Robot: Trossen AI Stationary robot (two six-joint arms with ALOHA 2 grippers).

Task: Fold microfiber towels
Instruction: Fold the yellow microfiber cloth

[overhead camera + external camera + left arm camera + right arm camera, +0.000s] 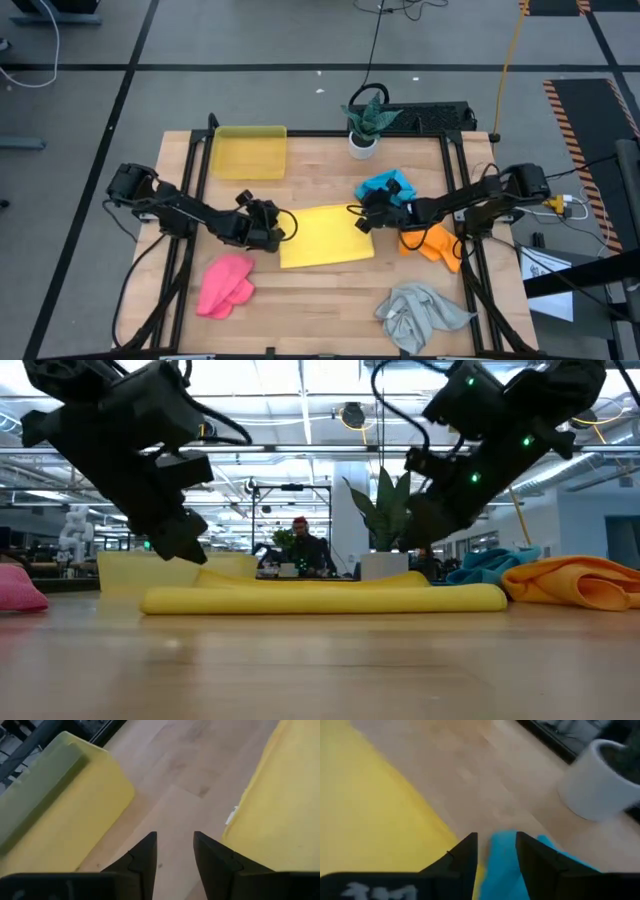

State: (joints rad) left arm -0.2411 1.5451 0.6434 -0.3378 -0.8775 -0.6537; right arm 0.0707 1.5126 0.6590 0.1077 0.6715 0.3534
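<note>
matt yellow cloth towel point(327, 236), smooth wood table point(320, 300)

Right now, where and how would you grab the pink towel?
Pink towel lies crumpled near the table's front left, apart from the others. Probably best: left gripper, nearest arm, comes straight down and pinches a raised fold at its outer edge, since a bunched cloth offers no flat corner.

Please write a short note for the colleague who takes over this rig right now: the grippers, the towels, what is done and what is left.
Left gripper: open, empty, at the yellow towel's left edge.
Right gripper: open, empty, at its right edge, over the blue towel.
Yellow towel lies flat mid-table, apparently folded once.
Pink towel, orange towel, grey towel and the blue one lie crumpled, not folded.
Left: the four others, perhaps another fold on yellow.
</note>
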